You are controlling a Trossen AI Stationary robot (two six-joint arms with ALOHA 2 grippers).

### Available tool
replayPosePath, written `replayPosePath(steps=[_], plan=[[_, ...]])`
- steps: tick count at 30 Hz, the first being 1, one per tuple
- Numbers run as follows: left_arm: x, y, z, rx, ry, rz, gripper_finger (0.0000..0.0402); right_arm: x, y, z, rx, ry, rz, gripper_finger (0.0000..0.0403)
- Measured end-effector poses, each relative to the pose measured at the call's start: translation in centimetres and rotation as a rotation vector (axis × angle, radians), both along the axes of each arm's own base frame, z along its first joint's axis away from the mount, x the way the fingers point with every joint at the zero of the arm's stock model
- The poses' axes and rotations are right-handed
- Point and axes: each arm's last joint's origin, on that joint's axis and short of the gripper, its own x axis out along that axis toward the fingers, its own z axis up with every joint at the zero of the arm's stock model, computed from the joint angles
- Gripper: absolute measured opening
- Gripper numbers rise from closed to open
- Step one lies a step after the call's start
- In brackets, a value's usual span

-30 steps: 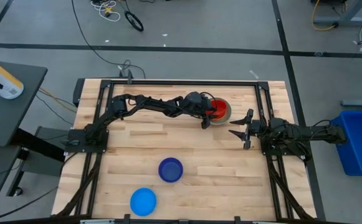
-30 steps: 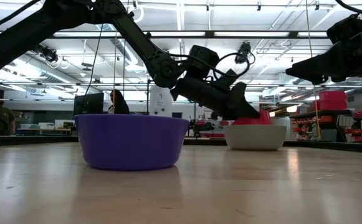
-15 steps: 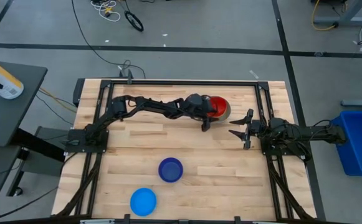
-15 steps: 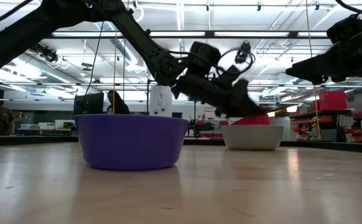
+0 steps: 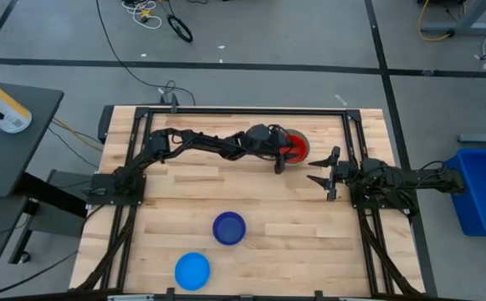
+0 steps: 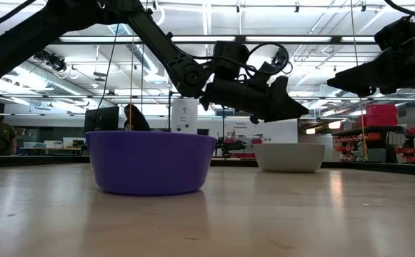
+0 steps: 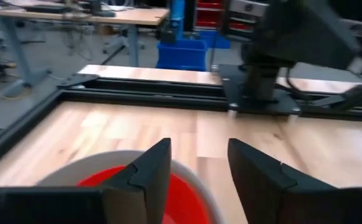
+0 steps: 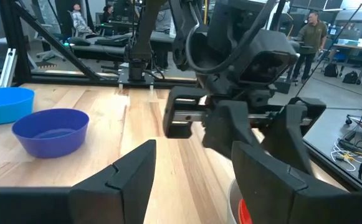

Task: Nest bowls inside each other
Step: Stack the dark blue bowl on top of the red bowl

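Note:
The red bowl (image 5: 294, 146) sits nested inside the grey bowl (image 6: 290, 157) at the table's far middle. In the left wrist view the red bowl (image 7: 96, 177) shows inside the grey rim (image 7: 68, 167). My left gripper (image 5: 280, 161) hovers open just above and to the near side of this pair, its fingers level and with nothing between them (image 7: 199, 168). The dark blue bowl (image 5: 229, 227) and the light blue bowl (image 5: 192, 269) stand upright on their bases near the front edge. My right gripper (image 5: 324, 173) waits open at the table's right.
A black frame rail (image 5: 243, 109) runs around the wooden table. Bare wood lies between the grey bowl and the dark blue bowl (image 8: 51, 130). A blue bin (image 5: 481, 188) stands on the floor to the right. People stand in the room beyond the table.
My left gripper has let go of the red bowl, risen off it and tipped up toward level. The red bowl, a second ago tilted with one side sticking above the grey bowl's rim, has dropped down inside the grey bowl.

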Motion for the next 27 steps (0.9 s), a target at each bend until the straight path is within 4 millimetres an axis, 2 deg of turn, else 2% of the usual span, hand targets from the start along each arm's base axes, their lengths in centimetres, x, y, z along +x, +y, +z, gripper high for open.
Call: replayPosePath(steps=[6, 9, 13, 15, 19, 23, 27], plan=[[0.2, -2.2, -0.8, -0.047, 0.083, -0.185, 0.0143, 0.0, 0.0, 0.0, 0.0, 0.0, 0.0, 0.0229], [0.1, -4.2, -1.9, -0.034, 0.198, -0.249, 0.0142, 0.0, 0.0, 0.0, 0.001, 0.0, 0.0, 0.0233], [-0.3, -7.1, -3.0, 0.05, 0.373, -0.231, 0.0149, 0.0, 0.0, 0.0, 0.024, -0.004, -0.001, 0.0238], [-0.8, -8.4, -2.5, 0.116, 0.439, -0.2, 0.0155, 0.0, 0.0, 0.0, 0.032, -0.005, -0.001, 0.0242], [-2.1, -10.5, 0.2, 0.222, 0.435, -0.14, 0.017, 0.1, 0.0, -0.1, 0.034, 0.006, -0.002, 0.0249], [-4.9, -12.1, 2.9, 0.23, 0.445, -0.124, 0.0186, 0.1, 0.0, -0.2, 0.076, 0.01, -0.004, 0.0256], [-8.5, -14.3, 4.0, 0.23, 0.49, -0.105, 0.0203, 0.2, 0.0, -0.3, 0.104, 0.02, -0.009, 0.0262]])
